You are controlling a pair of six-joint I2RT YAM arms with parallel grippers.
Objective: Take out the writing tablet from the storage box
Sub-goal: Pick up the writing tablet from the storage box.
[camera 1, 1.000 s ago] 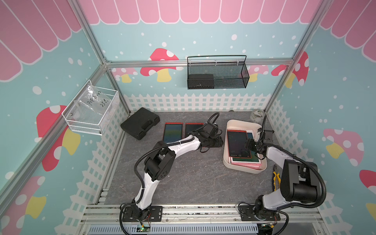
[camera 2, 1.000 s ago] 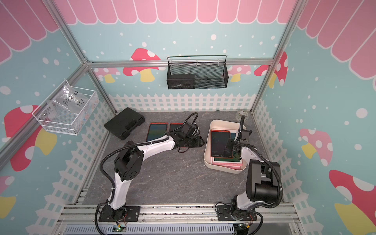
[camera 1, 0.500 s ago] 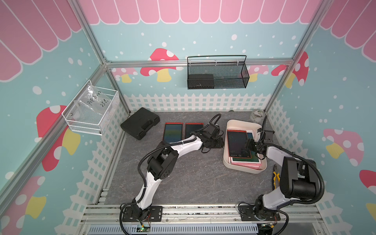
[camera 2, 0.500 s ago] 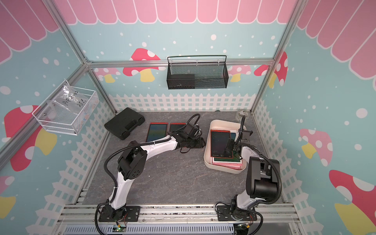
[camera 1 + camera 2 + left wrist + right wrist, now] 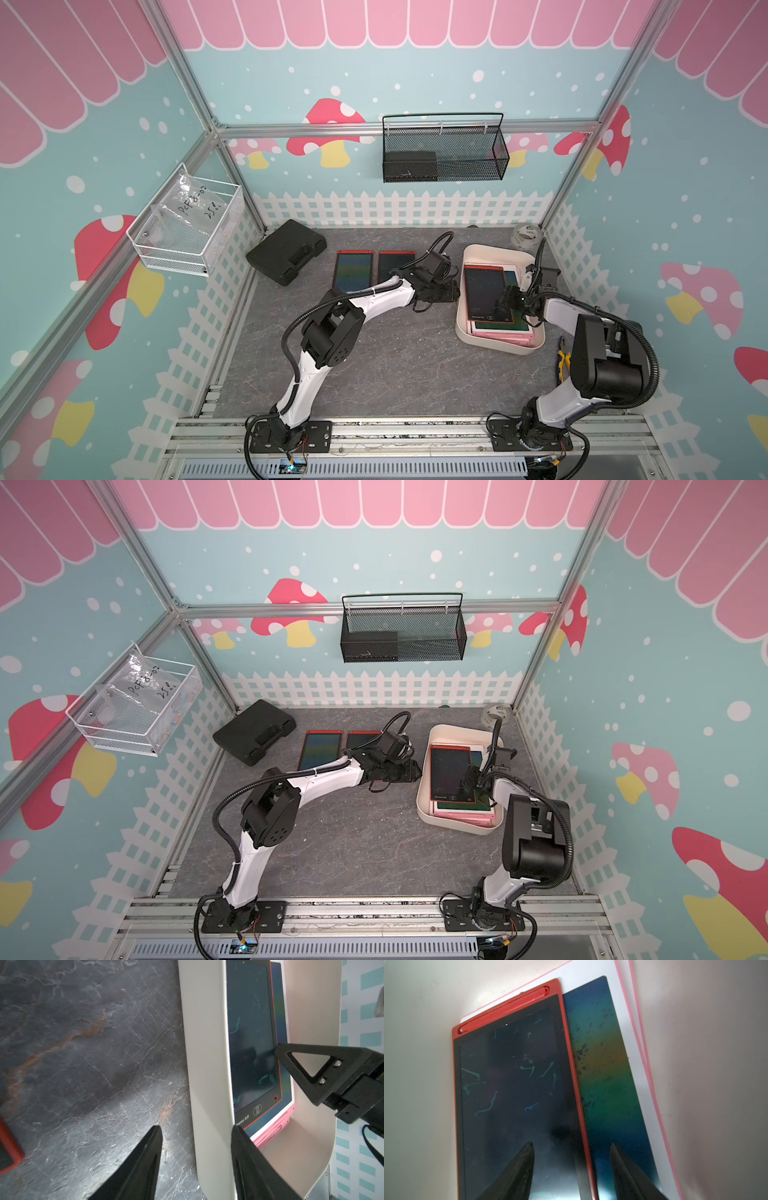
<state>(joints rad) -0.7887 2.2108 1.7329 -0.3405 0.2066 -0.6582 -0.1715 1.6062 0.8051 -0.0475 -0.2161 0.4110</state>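
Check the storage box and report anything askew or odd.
The red-framed writing tablet on top of the stack in the storage box sits shifted toward the left arm's side and slightly askew to the white-framed tablet under it. Its screen carries faint scribbles.

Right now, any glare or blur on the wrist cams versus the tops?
Right wrist view: pale glare on the red-framed tablet screen beside the right gripper's fingertips, which are blurred; left wrist view: storage box wall sharp, left gripper's fingertips soft; both top views: evenly lit, crisp.
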